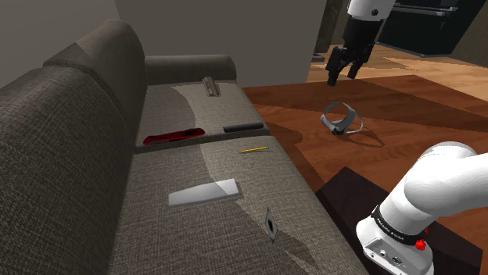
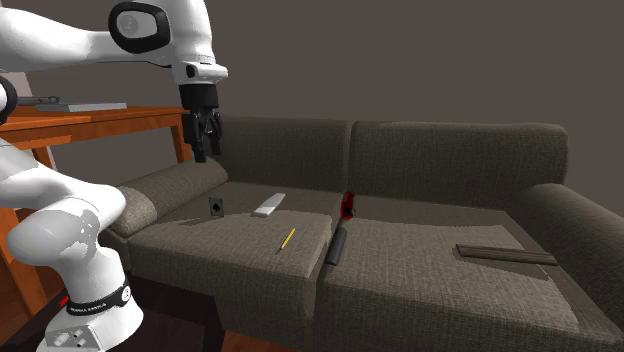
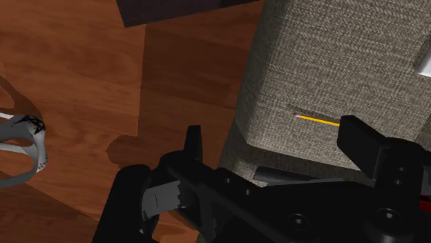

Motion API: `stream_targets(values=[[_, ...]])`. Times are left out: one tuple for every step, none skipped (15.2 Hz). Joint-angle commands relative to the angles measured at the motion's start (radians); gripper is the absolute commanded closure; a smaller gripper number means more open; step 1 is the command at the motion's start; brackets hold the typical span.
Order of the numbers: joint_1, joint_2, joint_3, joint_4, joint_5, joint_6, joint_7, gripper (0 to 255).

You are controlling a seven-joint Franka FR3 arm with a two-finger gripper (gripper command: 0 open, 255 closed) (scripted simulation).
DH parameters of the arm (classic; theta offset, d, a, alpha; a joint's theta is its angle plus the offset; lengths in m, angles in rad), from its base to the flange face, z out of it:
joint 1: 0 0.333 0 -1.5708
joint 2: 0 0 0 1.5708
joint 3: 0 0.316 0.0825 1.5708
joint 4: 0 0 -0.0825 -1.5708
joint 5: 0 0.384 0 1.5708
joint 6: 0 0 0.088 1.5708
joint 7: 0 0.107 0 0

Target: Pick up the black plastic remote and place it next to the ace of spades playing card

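The gripper (image 1: 342, 76) is observed raised in the air in front of the sofa (image 1: 70, 148), over the wooden floor (image 1: 313, 141) beside the sofa's front edge; its fingers are spread wide and nothing is held between them. In the wrist view the fingers (image 3: 194, 141) are seen well apart, with the floor and the sofa's front edge below them. The black remote (image 1: 242, 127) is recorded lying flat by the seam between the two seat cushions, close to the front edge, untouched and well apart from the gripper. In the second exterior view the same remote (image 2: 336, 245) is seen along the gap between the cushions. The playing card (image 1: 270, 224) is located on the near cushion in the shoulder view, at the front edge, well apart from the remote. Between the two, a yellow pencil (image 1: 254, 148) and a flat grey bar (image 1: 203, 192) are noted on that near cushion. A red object (image 1: 174, 136) is found at the seam, towards the backrest. A dark strip (image 1: 211, 86) is noted on the far cushion. A grey headset-like object (image 1: 342, 119) is recorded on the floor, near the gripper.
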Motion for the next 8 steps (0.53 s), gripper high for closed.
stream_targets(values=[[0.0,0.0,0.0,0.0,0.0,0.0,0.0,0],[0.007,0.025,-0.016,-0.006,-0.007,0.029,-0.039,0],[0.015,0.051,-0.032,-0.01,-0.014,0.057,-0.078,0],[0.022,0.078,-0.048,-0.012,-0.02,0.085,-0.116,0],[0.03,0.107,-0.063,-0.012,-0.025,0.113,-0.155,0],[0.038,0.137,-0.078,-0.011,-0.029,0.14,-0.193,0],[0.046,0.168,-0.092,-0.008,-0.033,0.166,-0.231,0],[0.054,0.2,-0.106,-0.004,-0.035,0.192,-0.269,0]])
